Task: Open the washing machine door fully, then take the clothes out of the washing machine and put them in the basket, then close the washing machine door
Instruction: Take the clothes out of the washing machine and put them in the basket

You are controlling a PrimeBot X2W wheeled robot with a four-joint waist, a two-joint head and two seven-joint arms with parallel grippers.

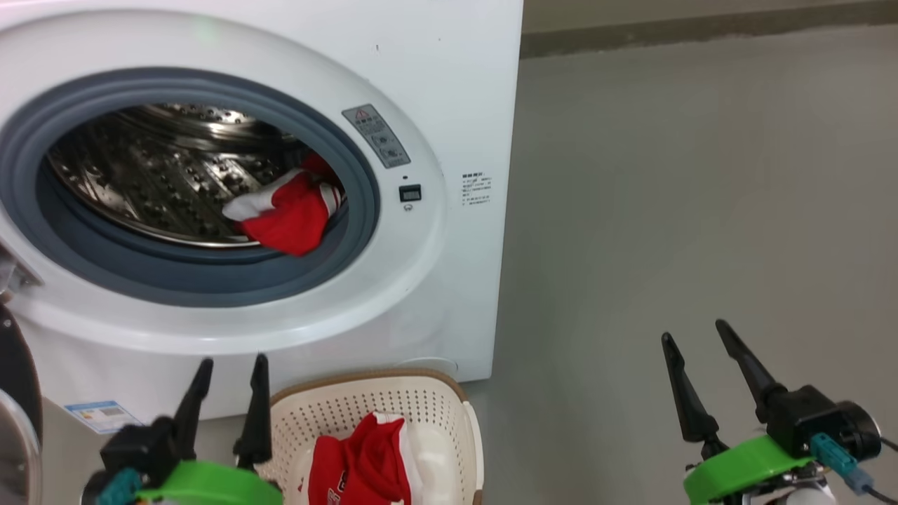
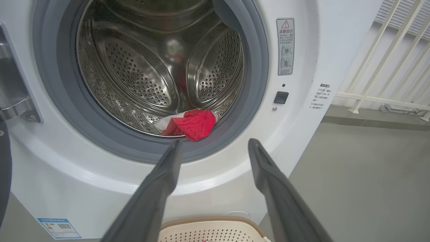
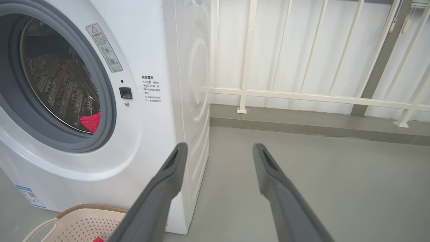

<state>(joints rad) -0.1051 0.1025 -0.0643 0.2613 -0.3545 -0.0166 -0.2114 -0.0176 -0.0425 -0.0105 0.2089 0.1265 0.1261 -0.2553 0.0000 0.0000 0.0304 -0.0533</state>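
- The washing machine [image 1: 449, 105] stood with its door [image 1: 15, 372] swung open at the left edge.
- Some red clothes [image 1: 291, 214] lay at the drum's front lip, and more lay in the basket [image 1: 435, 382] just before the machine.
- The left gripper [image 1: 233, 359] hung released beside the basket.
- The right gripper [image 1: 693, 330] was released over the floor.

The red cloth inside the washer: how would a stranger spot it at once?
Find the big white washing machine and its grey-ringed steel drum. At the drum's lower right lip lies a crumpled red garment with white trim. Unlike the red clothes in the cream basket below, it sits inside the machine.
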